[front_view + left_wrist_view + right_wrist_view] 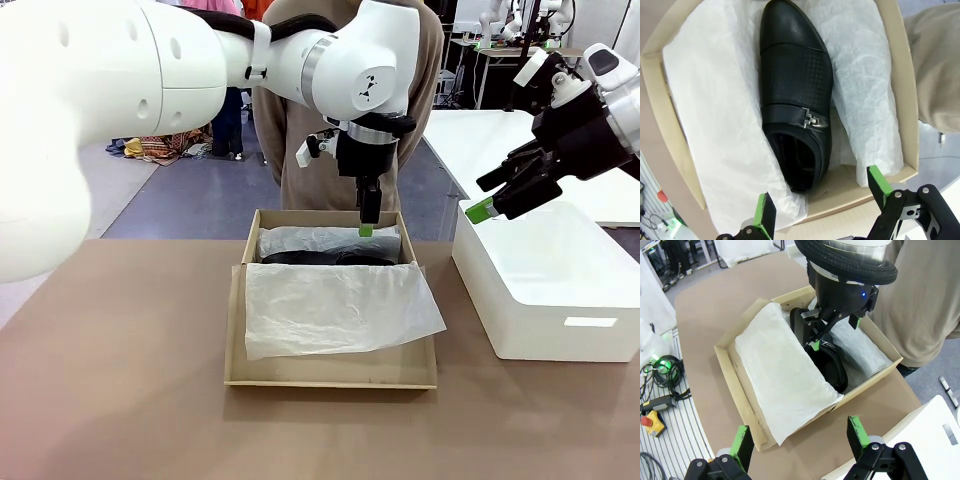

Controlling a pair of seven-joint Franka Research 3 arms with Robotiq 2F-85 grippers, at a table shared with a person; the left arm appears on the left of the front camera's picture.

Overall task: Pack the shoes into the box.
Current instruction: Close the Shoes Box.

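A black shoe [795, 95] lies in the box [330, 375] at frame centre, bedded on tissue paper [335, 305]. The left gripper [821, 194] hangs over it, jaws wide. The right gripper [799, 429], also wide, hovers at upper right in the front view. The glossy leather looks stiff, light and probably slippery, so pinching across the heel opening seems the safest hold.

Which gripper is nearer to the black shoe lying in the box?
Left. The left gripper hangs open just above the shoe in the box. The right gripper, also open, is raised off to the side by the white bin, clear of the box.
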